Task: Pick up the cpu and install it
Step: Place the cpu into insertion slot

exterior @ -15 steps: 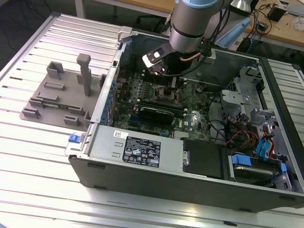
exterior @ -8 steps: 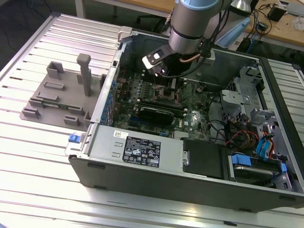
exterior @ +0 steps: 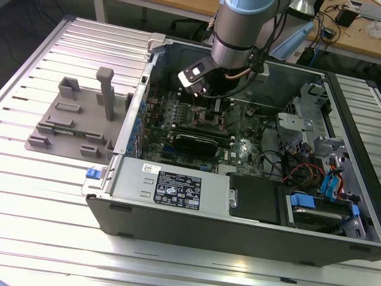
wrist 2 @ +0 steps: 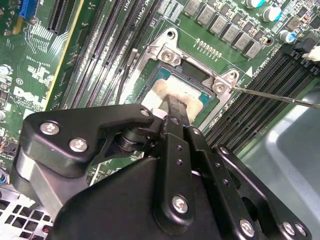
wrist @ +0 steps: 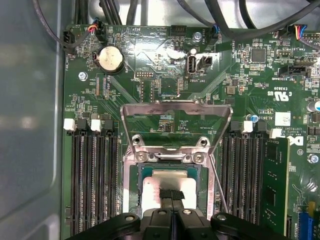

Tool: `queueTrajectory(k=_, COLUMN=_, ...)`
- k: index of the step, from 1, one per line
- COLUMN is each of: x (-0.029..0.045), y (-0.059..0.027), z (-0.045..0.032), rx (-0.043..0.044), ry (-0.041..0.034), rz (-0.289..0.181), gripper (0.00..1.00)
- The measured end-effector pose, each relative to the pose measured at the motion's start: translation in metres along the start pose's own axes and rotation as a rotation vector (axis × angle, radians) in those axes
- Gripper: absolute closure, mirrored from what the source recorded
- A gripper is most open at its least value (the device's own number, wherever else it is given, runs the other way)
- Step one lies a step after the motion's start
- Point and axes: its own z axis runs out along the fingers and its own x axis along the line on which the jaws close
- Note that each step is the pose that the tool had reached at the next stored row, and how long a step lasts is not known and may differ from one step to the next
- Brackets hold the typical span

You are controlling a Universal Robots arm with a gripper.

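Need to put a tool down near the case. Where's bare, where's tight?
Bare: ribbed table on the near side of the case, and around the grey fixture toward the exterior view's left. Tight: inside the case, where the gripper sits over the cpu between memory slots, and the cabled drive bays.

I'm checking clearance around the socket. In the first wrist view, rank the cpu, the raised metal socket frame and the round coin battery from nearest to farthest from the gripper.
Measured from the gripper:
1. cpu: directly at its tips.
2. metal socket frame: swung open, just beyond the cpu.
3. coin battery: farthest, well past the frame and off to one side.
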Motion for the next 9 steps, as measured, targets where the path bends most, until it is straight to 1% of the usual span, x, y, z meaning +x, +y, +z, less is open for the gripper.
queueTrajectory(k=6, x=0.0001, y=0.0, z=0.0021, rx=-0.0002, ry=0.0013, rz=0.0, gripper=0.89)
queueTrajectory(k=8, x=0.0003, y=0.0002, z=-0.0001, rx=-0.0012, ry=0.0027, rz=0.0, gripper=0.89)
queueTrajectory(k=9, x=0.0002, y=0.0001, z=-0.004, rx=-0.0004, ry=0.0016, rz=0.0, gripper=0.89)
